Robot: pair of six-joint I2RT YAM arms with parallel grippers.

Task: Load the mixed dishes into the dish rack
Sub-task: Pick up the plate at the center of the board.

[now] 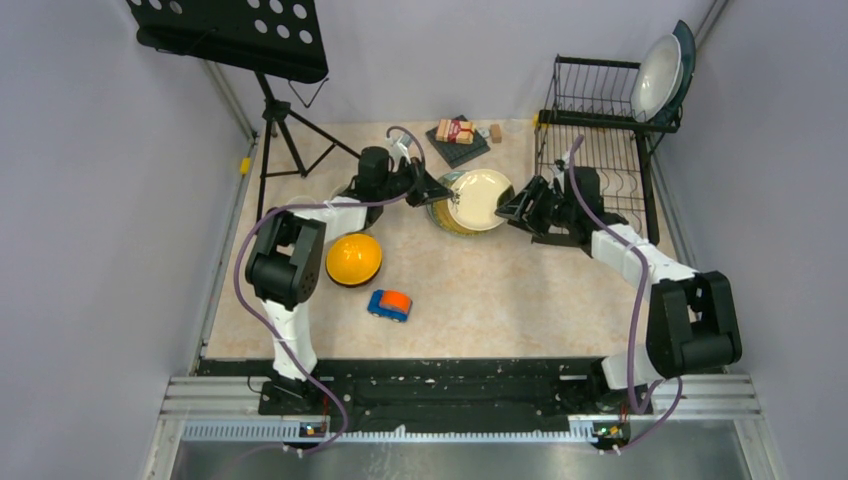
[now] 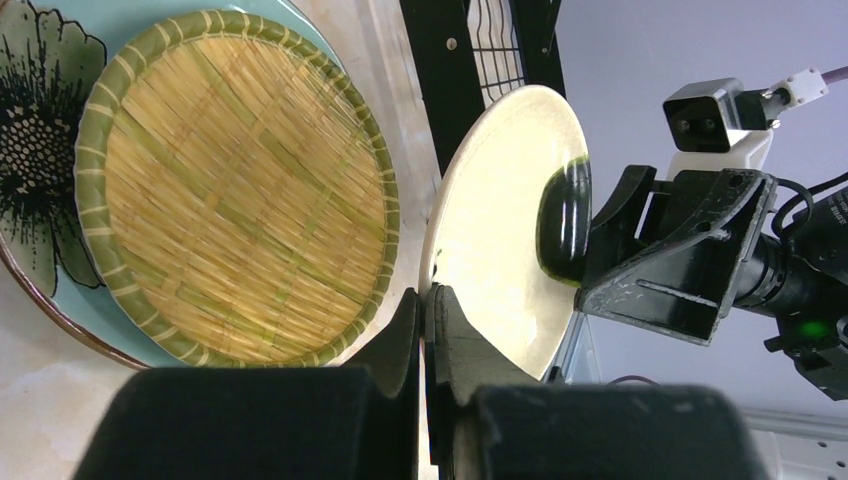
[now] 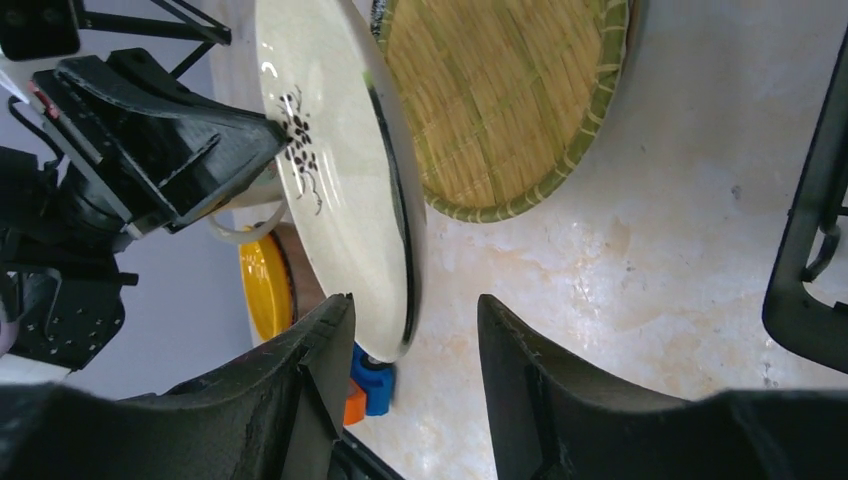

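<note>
Left end effector (image 1: 426, 186) clamped, right end effector (image 1: 512, 207) parted

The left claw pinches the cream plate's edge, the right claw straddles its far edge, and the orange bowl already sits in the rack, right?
Only one part is wrong: the top view shows the orange bowl on the table beside the toy car, not in the dish rack. The rest stands.
</note>
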